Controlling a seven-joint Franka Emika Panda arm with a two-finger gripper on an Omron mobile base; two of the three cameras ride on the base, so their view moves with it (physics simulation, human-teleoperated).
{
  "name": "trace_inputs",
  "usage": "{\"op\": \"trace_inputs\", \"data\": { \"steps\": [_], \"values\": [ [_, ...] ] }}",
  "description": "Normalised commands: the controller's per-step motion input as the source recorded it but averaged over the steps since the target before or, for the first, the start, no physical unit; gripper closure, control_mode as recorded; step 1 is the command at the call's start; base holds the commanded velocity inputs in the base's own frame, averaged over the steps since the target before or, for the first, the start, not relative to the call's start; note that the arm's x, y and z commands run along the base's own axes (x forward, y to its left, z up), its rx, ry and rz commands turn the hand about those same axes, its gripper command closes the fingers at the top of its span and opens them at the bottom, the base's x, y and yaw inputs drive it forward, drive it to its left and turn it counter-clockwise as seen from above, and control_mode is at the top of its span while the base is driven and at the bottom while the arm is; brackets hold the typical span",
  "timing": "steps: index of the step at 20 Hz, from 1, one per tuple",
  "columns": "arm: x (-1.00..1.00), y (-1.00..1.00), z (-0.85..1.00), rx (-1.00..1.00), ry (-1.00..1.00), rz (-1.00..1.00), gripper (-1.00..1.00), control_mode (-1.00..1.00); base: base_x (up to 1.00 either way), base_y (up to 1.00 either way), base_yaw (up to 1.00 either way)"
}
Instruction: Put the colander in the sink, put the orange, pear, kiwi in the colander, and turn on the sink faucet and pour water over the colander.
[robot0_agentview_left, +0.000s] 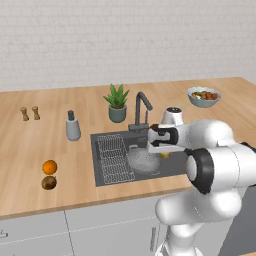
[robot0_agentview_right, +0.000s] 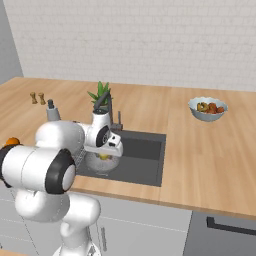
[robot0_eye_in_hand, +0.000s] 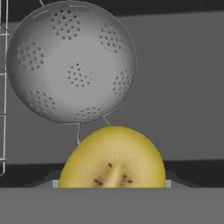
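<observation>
The round grey perforated metal colander (robot0_agentview_left: 144, 161) sits in the dark recessed sink (robot0_agentview_left: 107, 176), beside its wire rack (robot0_agentview_left: 114, 159). The small orange ball (robot0_agentview_left: 49, 167) and brown ball (robot0_agentview_left: 48, 183) lie near the counter's front edge, left of the sink.

Colander (robot0_eye_in_hand: 72, 61) sat empty in the sink (robot0_agentview_left: 172, 165), mouth open upward, my gripper just over its bowl, holding a yellow fruit. Wire rack (robot0_agentview_left: 114, 159) filled the basin's left section, just beside the colander. Bare basin floor lay to the colander's right. Faucet (robot0_agentview_left: 141, 107) rose behind the basin's back rim, spout arching forward over it, crowding any approach from the rear. Potted plant (robot0_agentview_left: 117, 103) and soap dispenser (robot0_agentview_left: 73, 126) stood behind and left of the sink. Orange (robot0_agentview_left: 49, 167) and kiwi (robot0_agentview_left: 48, 183) lay on open counter well left of the basin, close together, clear from above. Fruit bowl (robot0_agentview_left: 203, 96) stood far back right.
</observation>
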Motion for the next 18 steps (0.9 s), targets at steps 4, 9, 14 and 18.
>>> {"op": "trace_inputs", "data": {
  "steps": [4,9,14,18],
  "values": [
    [0.15,0.04,-0.42,0.0,0.0,0.04,1.0,-1.0,0.0,0.0,0.0],
    [0.13,0.03,-0.4,0.0,0.0,0.04,1.0,-1.0,0.0,0.0,0.0],
    [0.16,0.05,-0.26,0.0,-0.06,0.03,1.0,-1.0,0.0,0.0,0.0],
    [0.04,0.0,-0.02,0.01,-0.18,0.02,1.0,-1.0,0.0,0.0,0.0]
  ]
}}
